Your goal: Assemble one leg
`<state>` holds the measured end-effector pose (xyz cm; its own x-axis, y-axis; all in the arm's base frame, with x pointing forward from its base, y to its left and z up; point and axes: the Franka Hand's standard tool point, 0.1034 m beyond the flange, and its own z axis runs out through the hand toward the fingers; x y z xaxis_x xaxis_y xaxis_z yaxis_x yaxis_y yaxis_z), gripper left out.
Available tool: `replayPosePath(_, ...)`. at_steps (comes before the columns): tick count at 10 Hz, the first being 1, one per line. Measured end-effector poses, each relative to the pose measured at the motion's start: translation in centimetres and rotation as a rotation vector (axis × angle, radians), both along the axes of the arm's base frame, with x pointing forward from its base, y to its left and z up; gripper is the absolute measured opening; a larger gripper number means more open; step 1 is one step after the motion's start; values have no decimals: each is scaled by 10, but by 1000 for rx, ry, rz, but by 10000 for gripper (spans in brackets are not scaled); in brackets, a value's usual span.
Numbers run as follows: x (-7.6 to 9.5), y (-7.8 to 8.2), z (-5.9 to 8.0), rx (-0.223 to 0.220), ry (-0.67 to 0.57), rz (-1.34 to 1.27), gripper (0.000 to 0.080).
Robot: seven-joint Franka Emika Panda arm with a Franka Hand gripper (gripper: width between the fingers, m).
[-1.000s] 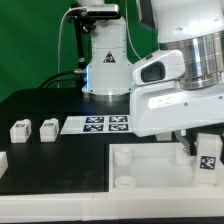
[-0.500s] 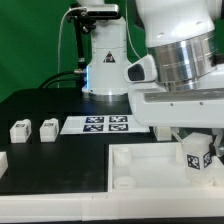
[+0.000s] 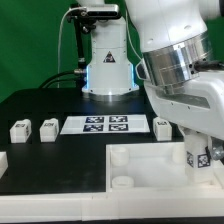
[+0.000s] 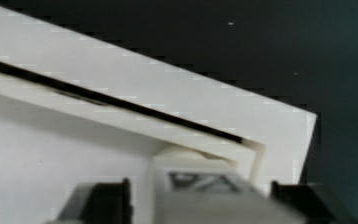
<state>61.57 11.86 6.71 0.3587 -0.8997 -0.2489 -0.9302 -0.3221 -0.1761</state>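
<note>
My gripper (image 3: pixel 197 156) is open around a leg (image 3: pixel 196 150), a small white block with a black-and-white tag on its face. It stands upright in the right end of the large white tray (image 3: pixel 150 165). In the wrist view the leg (image 4: pixel 202 188) sits between my two dark fingers (image 4: pixel 105 204), over the tray's corner (image 4: pixel 140 110); the gripper (image 4: pixel 202 208) is open around it.
Two more legs (image 3: pixel 19 130) (image 3: pixel 47 128) stand on the black table at the exterior view's left, and a third (image 3: pixel 163 126) stands behind the tray. The marker board (image 3: pixel 105 124) lies between them. The arm's base (image 3: pixel 105 65) stands at the back.
The arm has swung and tilted, carrying the leg a little toward the exterior view's left over the tray. The leg behind the tray has come into sight.
</note>
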Motion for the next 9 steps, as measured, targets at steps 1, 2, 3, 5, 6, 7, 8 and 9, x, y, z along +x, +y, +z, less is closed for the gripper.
replayPosePath(1, 0, 0, 0, -3, -11, 37, 537)
replayPosePath(2, 0, 0, 0, -3, -11, 36, 615)
replayPosePath(3, -2, 1, 0, -21, -30, 173, 615)
replayPosePath(5, -5, 3, 3, -97, -83, 560, 648)
replayPosePath(6, -4, 3, 2, -103, -113, 655, 648)
replayPosePath(7, -4, 1, 2, -108, -143, 765, 649)
replayPosePath(8, -3, 1, 2, -129, -175, 893, 649)
replayPosePath(9, 0, 1, 2, -171, -217, 1027, 649)
